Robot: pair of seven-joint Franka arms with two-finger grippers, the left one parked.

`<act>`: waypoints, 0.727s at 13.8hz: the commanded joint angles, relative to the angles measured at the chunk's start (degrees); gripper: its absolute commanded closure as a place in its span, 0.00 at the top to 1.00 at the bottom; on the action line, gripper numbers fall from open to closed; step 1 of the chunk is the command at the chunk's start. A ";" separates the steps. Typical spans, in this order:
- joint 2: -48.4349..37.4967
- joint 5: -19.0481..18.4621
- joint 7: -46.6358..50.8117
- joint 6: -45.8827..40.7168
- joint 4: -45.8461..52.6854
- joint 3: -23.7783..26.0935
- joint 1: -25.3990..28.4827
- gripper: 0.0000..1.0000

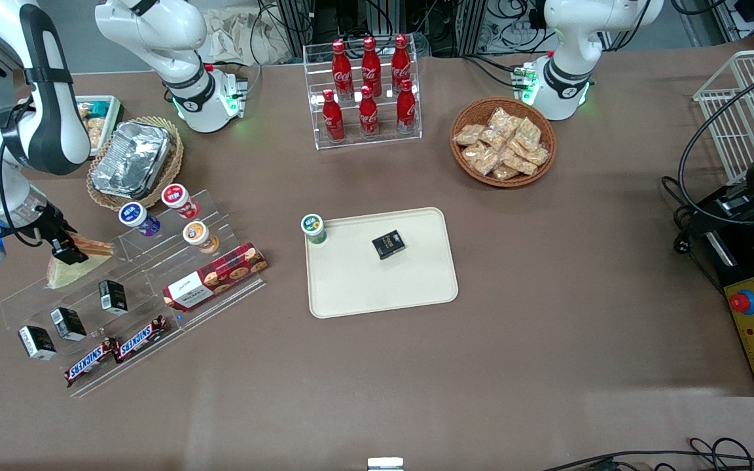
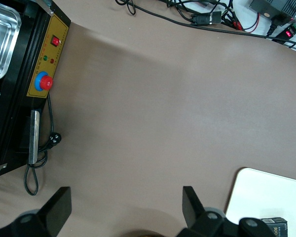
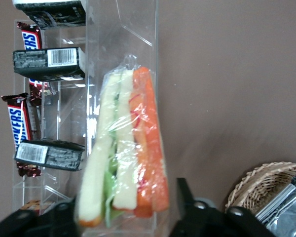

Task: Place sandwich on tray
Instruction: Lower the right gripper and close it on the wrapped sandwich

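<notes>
We've got the end effector (image 1: 71, 252) closing on the sandwich (image 3: 126, 153) on the clear shelf (image 1: 131, 288), so let's lift straight up before swinging toward three o'clock, where the tray (image 1: 351, 288) waits.

Front view high, overlooking whole table (image 1: 547, 294); wrist views close, facing down

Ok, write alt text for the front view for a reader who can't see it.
The right arm's gripper sits at the wrapped sandwich on a clear acrylic snack rack, at the working arm's end of a brown table. The cream tray at mid-table holds a small black box and a green-lidded cup.
</notes>
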 commanded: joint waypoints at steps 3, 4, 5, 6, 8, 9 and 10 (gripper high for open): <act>-0.43 -1.97 -0.22 2.07 -0.20 0.19 -0.55 0.00; -1.48 -1.97 -1.71 1.89 -0.11 0.19 -0.55 0.00; -2.45 -1.97 -2.76 1.72 0.06 0.19 -0.55 0.00; -3.59 -1.97 -3.82 1.37 0.33 0.19 -0.55 0.00; -6.57 -1.97 -6.63 0.15 0.77 0.36 -0.29 0.00; -7.89 -1.88 -7.42 -2.56 1.90 0.71 -0.11 0.00; -8.43 -1.71 -8.04 -6.59 4.26 1.07 0.06 0.00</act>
